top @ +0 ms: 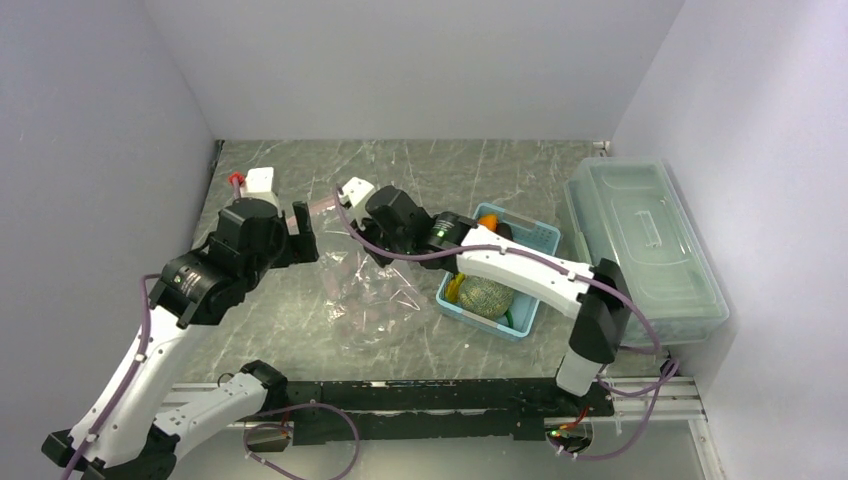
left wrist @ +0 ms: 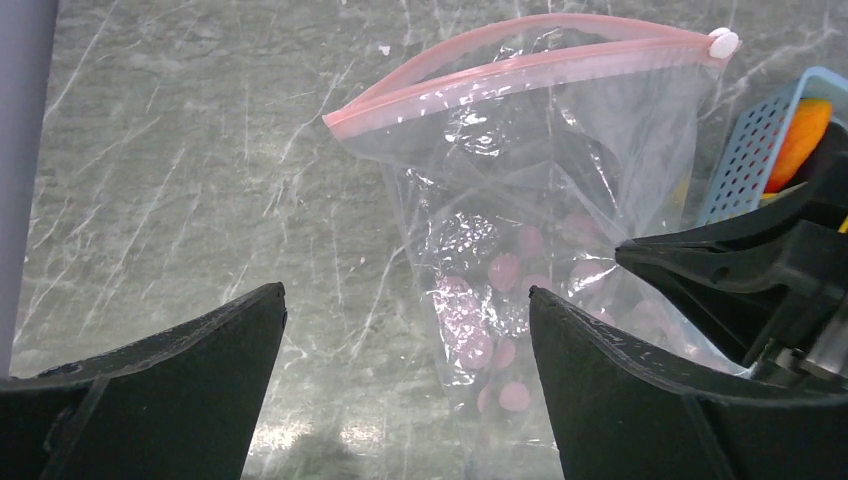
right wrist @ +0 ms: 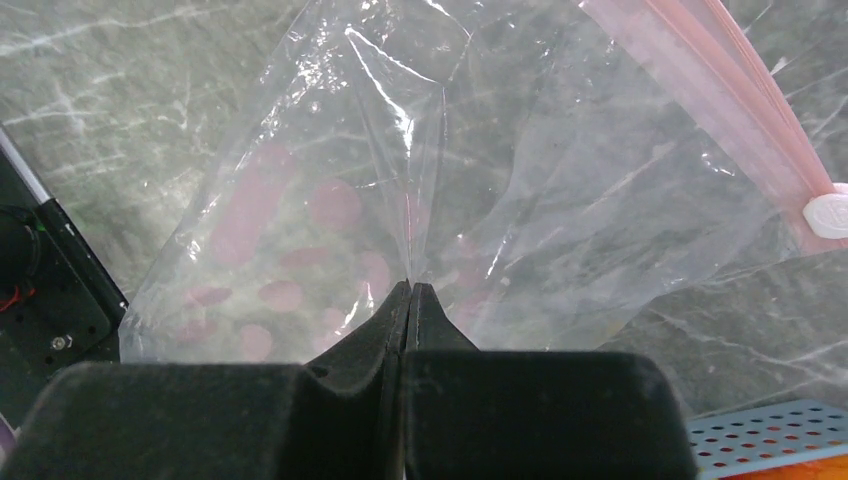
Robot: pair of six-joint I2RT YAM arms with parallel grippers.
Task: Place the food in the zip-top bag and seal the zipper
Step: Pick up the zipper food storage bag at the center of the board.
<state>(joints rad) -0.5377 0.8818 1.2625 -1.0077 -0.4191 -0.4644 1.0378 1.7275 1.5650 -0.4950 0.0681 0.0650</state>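
Right wrist view: pinching the zip-top bag at a fold

Grips a raised crease of the clear plastic with the right hand, jaws pressed fully together on it. Holds the left hand spread wide above the worktop, clamped on nothing, pointed at the bag. Finds the bag at centre frame in the top external view, crumpled, printed with pink dots, just left of the light-blue basket. Traces the zipper down the upper right of the right wrist frame to a white slider; in the left wrist view, shows it along the upper edge with two pink strips parted in the middle. Has the netted melon and orange carrot sitting in the basket, with something yellow beside the melon. Places a clear lidded box at right of the top external frame
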